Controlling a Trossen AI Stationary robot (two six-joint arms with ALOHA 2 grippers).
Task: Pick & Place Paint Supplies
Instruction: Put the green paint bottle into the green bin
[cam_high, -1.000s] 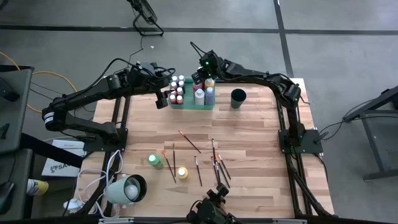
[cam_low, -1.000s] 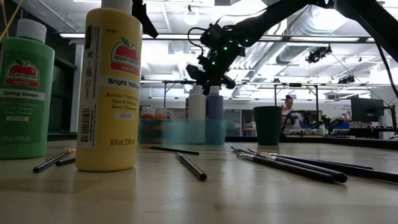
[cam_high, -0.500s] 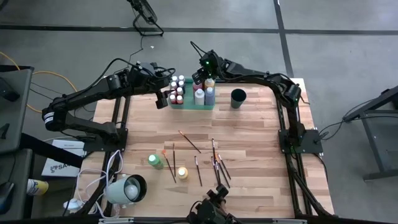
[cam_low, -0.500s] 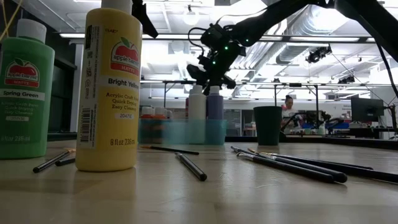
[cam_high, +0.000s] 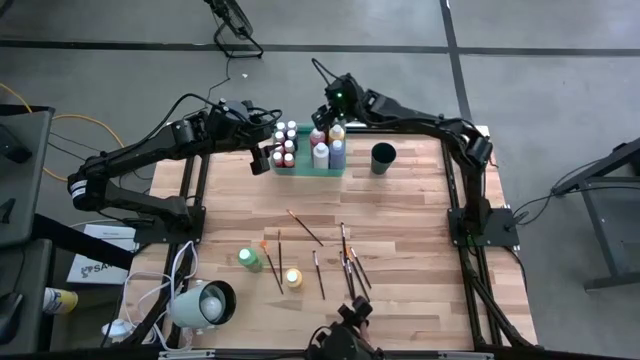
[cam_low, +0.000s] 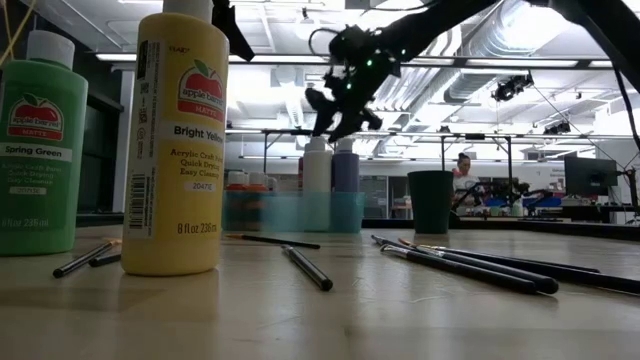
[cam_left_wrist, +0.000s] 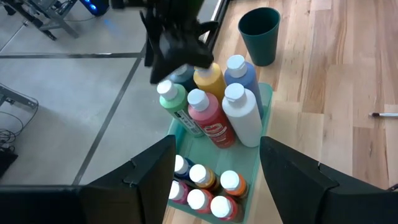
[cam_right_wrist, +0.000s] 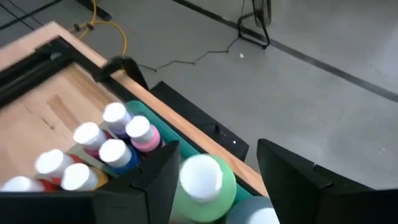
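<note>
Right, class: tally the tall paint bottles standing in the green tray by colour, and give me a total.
green bottle: 1
red bottle: 1
white bottle: 1
yellow bottle: 1
lilac-blue bottle: 1
grey bottle, partly hidden: 1
Total: 6

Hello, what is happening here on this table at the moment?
A two-armed robot is sorting paint supplies into a green tray at the far edge of the table. The right hand hangs open just above the bottles in the tray, holding nothing. The left hand waits open beside the tray. A green bottle, a yellow bottle and several paintbrushes are not yet packed. A dark cup stands near the tray.
</note>
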